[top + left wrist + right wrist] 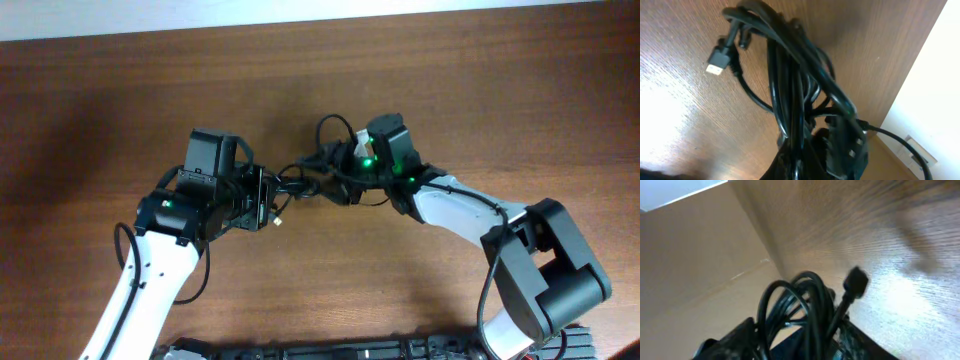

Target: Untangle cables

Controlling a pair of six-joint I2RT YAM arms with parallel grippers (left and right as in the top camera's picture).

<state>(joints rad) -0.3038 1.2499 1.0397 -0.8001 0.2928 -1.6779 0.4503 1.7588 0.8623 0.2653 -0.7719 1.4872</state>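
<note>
The cables (305, 180) form one dark knot of thin black cords stretched between my two grippers at the table's middle. My left gripper (272, 198) is shut on the knot's left end and my right gripper (340, 182) is closing around its right end. One loop (335, 125) sticks out behind the right gripper. In the left wrist view the cable bundle (790, 85) runs up from the jaws (800, 162), with a metal-tipped plug (716, 64) hanging left. In the right wrist view cable loops (797, 302) rise from the jaws (807, 347) beside a black plug (856, 284).
The brown wooden table (450, 90) spreads all around the arms. The right arm's body (545, 265) stands at the front right. A pale wall and floor (940, 100) show past the table's edge in the left wrist view.
</note>
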